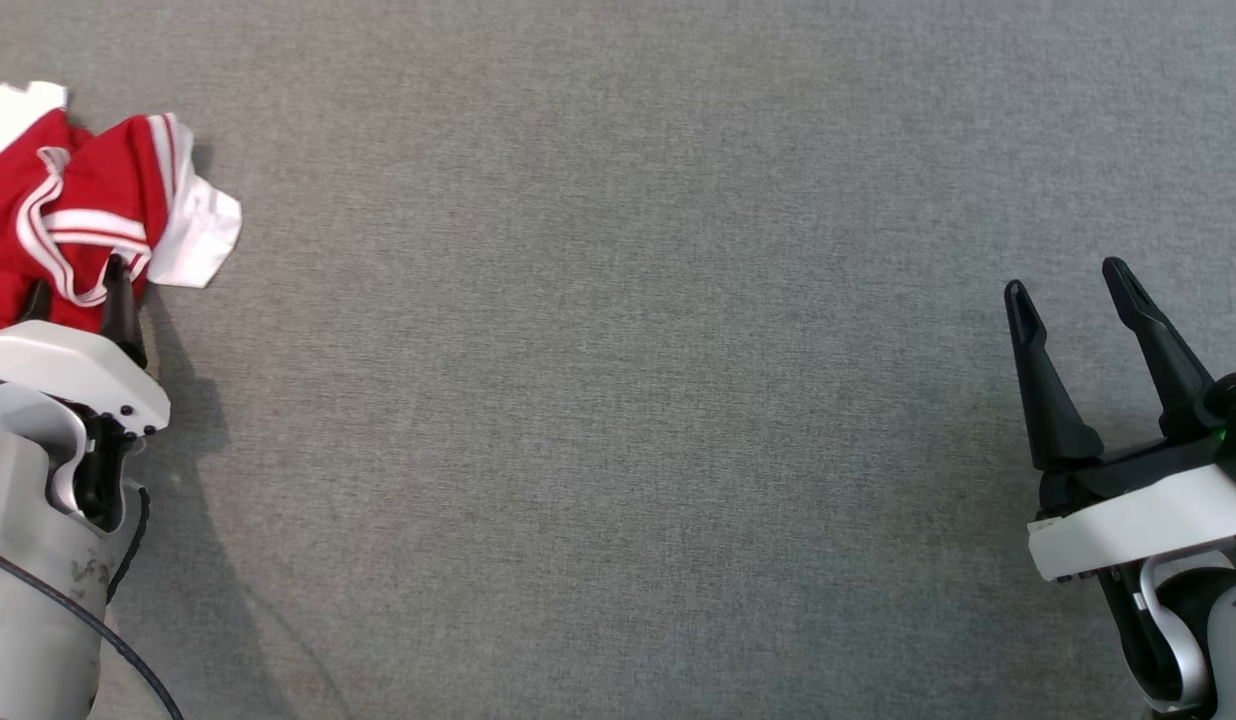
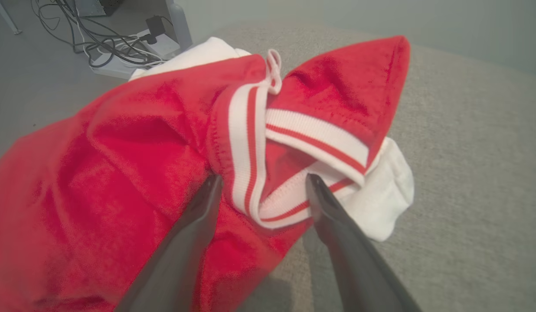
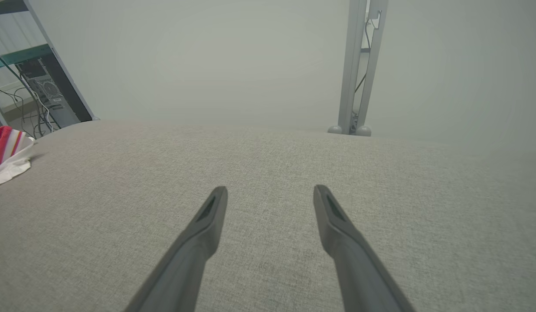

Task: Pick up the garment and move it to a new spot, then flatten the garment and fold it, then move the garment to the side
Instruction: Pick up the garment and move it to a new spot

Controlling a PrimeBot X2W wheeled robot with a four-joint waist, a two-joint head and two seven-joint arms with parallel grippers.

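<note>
A crumpled red garment (image 1: 88, 215) with white sleeves and a white-and-red striped band lies at the far left of the grey table (image 1: 628, 400). My left gripper (image 1: 78, 295) stands open at the garment's near edge. In the left wrist view the left gripper (image 2: 264, 180) has its two fingers either side of the striped band of the garment (image 2: 133, 156), with the tips at or just above the cloth. Far to the right, my right gripper (image 1: 1065, 280) is open over bare table with nothing between its fingers. The right gripper (image 3: 270, 190) points across the table, and the garment (image 3: 8, 151) shows at the left edge.
The table's edge runs just behind the garment; beyond it on the floor lie cables and a power strip (image 2: 120, 47). A grey metal post (image 3: 359, 65) stands past the far edge, and a computer tower (image 3: 47, 93) stands at the left.
</note>
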